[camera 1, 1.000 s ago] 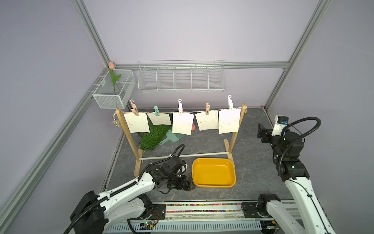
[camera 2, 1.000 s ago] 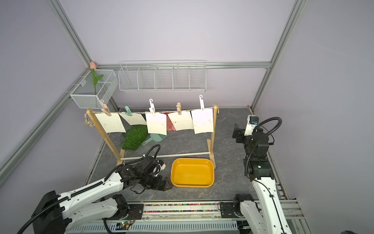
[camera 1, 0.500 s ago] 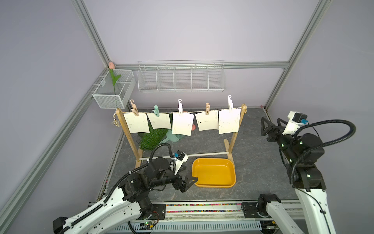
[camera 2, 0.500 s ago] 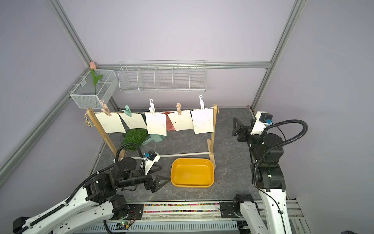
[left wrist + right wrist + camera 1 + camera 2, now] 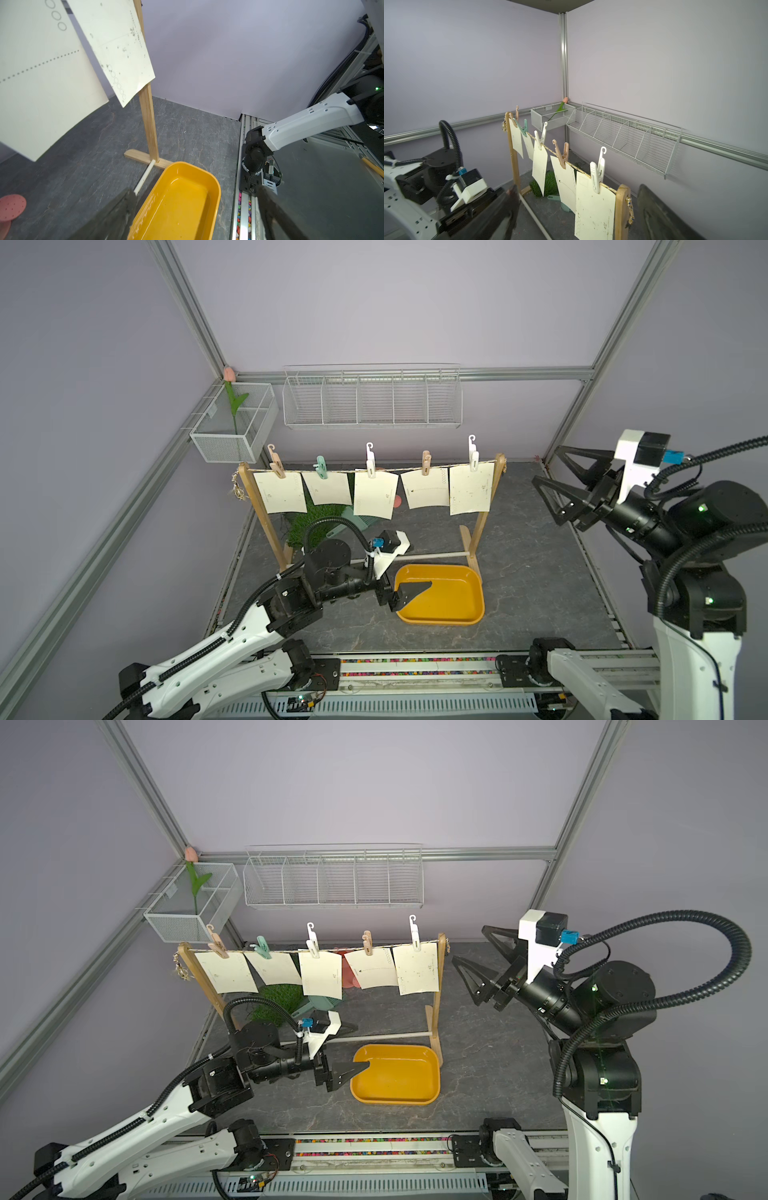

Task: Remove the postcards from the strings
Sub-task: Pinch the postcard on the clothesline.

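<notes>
In both top views, five cream-white rectangular paper postcards [image 5: 374, 499] [image 5: 320, 979] hang side by side from a thin beige twisted string [image 5: 399, 469] [image 5: 345, 948]. The string is stretched between the two posts of a light wooden rack [image 5: 484, 510], and each card is pinned by one pastel plastic clothespin [image 5: 370, 456]. A yellow rectangular plastic tray [image 5: 473, 614] lies on the dark grey stone-patterned table [image 5: 540, 572], just in front of the foot of the rack's right post. The left gripper [image 5: 415, 593] [image 5: 353, 1071] hovers high above the tray's left rim, somewhat below the cards, with one black finger reaching over the rim. The right gripper [image 5: 546, 463] [image 5: 468, 943] is raised to about string height, right of the rack and apart from it. Its jaws are spread wide with nothing between them. In the left wrist view, the left gripper [image 5: 196, 190] shows both fingers [image 5: 124, 207] far apart and holding nothing, with the tray [image 5: 216, 187] beneath them. Two postcards [image 5: 120, 47] hang beside the wooden post [image 5: 148, 116], and a white bottom rod [image 5: 144, 176] meets the post's foot. In the right wrist view, the right gripper [image 5: 578, 187] is likewise wide open and empty. All five postcards [image 5: 593, 207] are clipped on the string [image 5: 550, 150], and the nearest card hangs next to the near post.
</notes>
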